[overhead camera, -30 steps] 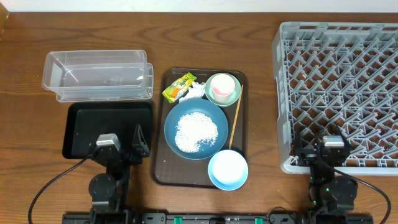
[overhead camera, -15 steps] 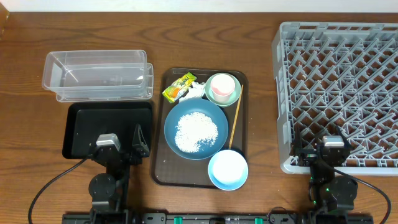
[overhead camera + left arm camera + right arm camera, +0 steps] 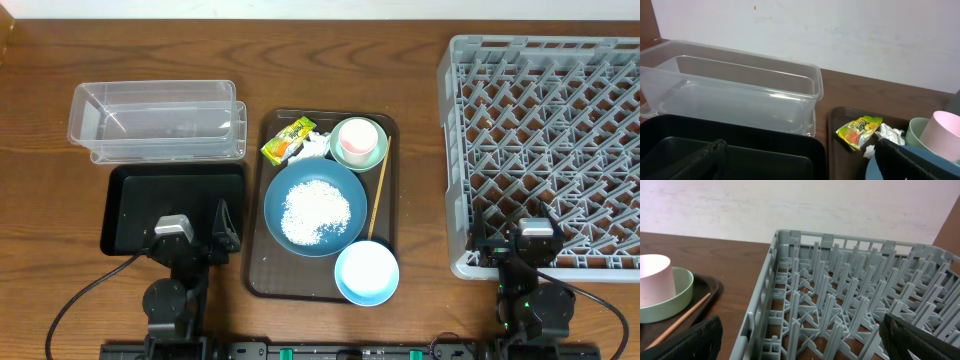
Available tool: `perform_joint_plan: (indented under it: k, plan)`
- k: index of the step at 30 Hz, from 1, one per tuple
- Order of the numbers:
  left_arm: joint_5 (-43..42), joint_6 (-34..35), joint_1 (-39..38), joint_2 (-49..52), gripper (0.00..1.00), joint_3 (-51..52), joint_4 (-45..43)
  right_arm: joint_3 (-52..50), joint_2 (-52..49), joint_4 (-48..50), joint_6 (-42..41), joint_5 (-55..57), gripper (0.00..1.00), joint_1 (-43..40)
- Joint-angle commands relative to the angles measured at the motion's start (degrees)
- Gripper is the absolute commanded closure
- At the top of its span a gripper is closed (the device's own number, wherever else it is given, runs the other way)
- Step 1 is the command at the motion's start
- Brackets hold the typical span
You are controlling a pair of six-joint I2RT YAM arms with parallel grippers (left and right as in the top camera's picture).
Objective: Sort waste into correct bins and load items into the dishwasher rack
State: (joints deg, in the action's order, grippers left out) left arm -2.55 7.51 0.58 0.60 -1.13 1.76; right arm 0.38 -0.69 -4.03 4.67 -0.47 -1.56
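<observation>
**Status: no sorting or loading done**

The left gripper (image 3: pixel 198 238) and right gripper (image 3: pixel 517 240) sit at the near edge, jaws wide apart and empty. The rice (image 3: pixel 315 212) covers the middle of the dark-blue bowl (image 3: pixel 345 180). The wrapper (image 3: pixel 287 140), tissue (image 3: pixel 315 143), pink cup (image 3: pixel 357 137) inside the mint-green bowl (image 3: pixel 376 158), light-blue bowl (image 3: pixel 366 272) and stick (image 3: pixel 378 200) all lie on the brown tray (image 3: pixel 255 270). The clear tub (image 3: pixel 155 122) and black tray (image 3: pixel 150 195), left, and the rack (image 3: pixel 550 130), right, hold nothing. Every step is outstanding.

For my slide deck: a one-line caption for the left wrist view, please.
Clear tub behind black tray; snack wrapper, tissue and pink cup at right.
</observation>
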Motion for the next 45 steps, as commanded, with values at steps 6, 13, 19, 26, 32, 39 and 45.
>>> perform_joint_plan:
  k: [6,13,19,26,32,39,45]
  plan:
    - [1.75,0.11,-0.24,-0.35,0.05,0.90,2.29,-0.07,0.04,-0.26,0.55,0.20,0.01,0.46]
    - [1.75,0.11,-0.24,-0.35,0.05,0.90,2.29,-0.07,0.04,-0.26,0.55,0.20,0.01,0.46]
    - [1.75,0.11,-0.24,-0.35,0.05,0.90,2.27,-0.07,0.04,-0.26,0.55,0.20,0.01,0.46]
    - [1.75,0.11,-0.24,-0.35,0.05,0.90,2.29,-0.07,0.04,-0.26,0.55,0.20,0.01,0.46]
    - [1.16,1.70,-0.26,-0.37,0.05,0.87,1.70,-0.07,0.04,-0.26,0.55,0.17,0.01,0.46]
    - [-31.89,41.27,-0.28,-0.37,0.05,0.85,0.39,-0.07,0.04,-0.26,0.55,0.20,0.01,0.46]
    - [-37.90,56.50,-0.28,-0.37,0.05,0.85,-4.70,-0.07,0.04,-0.26,0.55,0.20,0.01,0.46]
